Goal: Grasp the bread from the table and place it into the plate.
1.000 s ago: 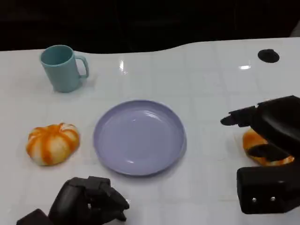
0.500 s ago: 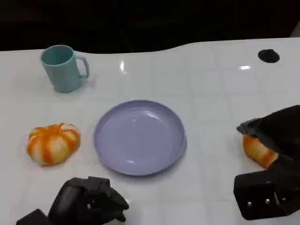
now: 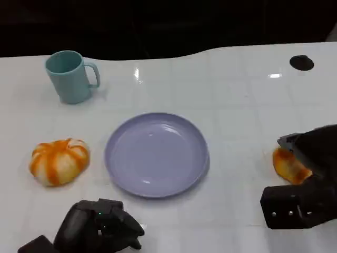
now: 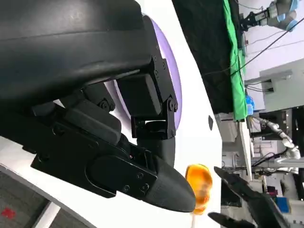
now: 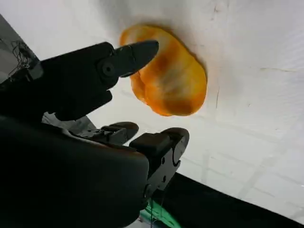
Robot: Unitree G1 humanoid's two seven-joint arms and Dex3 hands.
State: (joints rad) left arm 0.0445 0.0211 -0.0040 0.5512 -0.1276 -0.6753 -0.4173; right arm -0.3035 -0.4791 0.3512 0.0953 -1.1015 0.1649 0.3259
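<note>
An orange glazed bread (image 3: 288,165) lies on the white table at the far right, partly covered by my right hand (image 3: 311,182). In the right wrist view the bread (image 5: 171,80) sits on the table between spread fingers, with one fingertip (image 5: 137,50) over its edge and the others apart from it. The lilac plate (image 3: 157,154) stands at the middle with nothing in it. My left hand (image 3: 100,227) rests at the near left with its fingers curled in on nothing. The left wrist view shows the plate's rim (image 4: 174,80) and the bread (image 4: 199,184) beyond.
A round orange-and-white striped bun (image 3: 59,161) lies left of the plate. A teal mug (image 3: 70,76) stands at the back left. A small black disc (image 3: 301,62) sits at the back right. Bare table separates the plate from the right-hand bread.
My right hand has drawn back toward the right edge and come down around the orange bread. The left hand, plate, bun and mug have not moved.
</note>
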